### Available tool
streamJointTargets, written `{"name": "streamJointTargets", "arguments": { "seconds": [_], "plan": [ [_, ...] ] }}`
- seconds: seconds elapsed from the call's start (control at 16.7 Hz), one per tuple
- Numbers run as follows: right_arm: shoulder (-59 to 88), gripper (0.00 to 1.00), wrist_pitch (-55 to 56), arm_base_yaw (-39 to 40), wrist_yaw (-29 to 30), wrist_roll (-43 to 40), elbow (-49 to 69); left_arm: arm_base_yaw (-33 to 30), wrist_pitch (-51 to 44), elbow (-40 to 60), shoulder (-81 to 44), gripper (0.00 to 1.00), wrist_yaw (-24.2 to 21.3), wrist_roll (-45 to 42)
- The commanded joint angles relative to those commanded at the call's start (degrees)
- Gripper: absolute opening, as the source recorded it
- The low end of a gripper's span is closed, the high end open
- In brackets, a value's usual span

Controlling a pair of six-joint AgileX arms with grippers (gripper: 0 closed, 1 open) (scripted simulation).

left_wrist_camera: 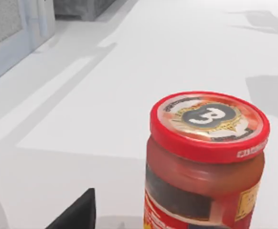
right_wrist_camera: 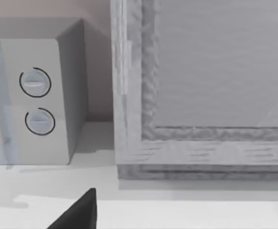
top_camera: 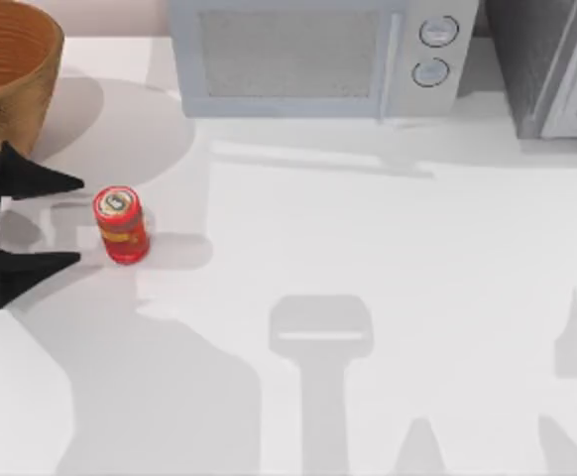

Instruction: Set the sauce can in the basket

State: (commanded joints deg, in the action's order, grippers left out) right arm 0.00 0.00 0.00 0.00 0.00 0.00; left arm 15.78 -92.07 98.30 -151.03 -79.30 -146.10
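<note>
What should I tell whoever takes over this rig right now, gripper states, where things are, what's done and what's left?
Left gripper: open at the table's left edge, fingers spread toward the sauce can, not touching it.
Right gripper: a dark finger tip shows in the right wrist view, facing the microwave and a grey cabinet.
Sauce can: upright on the table, just right of the left gripper.
Basket: at the far left corner, beyond the can.
Done: left gripper lined up with the can.
Left: close on the can, lift it, set it in the basket.
</note>
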Motion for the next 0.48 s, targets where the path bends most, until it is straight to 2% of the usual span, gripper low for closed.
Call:
{"name": "streamJointTargets", "arguments": {
  "seconds": [0.24, 0.48],
  "plan": [
    [0.00, 1.00, 0.00, 0.00, 0.00, 0.00, 0.00, 0.03, -1.71, -2.34, 3.18, 1.00, 0.03, 0.32],
    [0.00, 1.00, 0.00, 0.00, 0.00, 0.00, 0.00, -0.88, 4.94, -5.10, 4.31, 1.00, -0.79, 4.37]
  ]
}}
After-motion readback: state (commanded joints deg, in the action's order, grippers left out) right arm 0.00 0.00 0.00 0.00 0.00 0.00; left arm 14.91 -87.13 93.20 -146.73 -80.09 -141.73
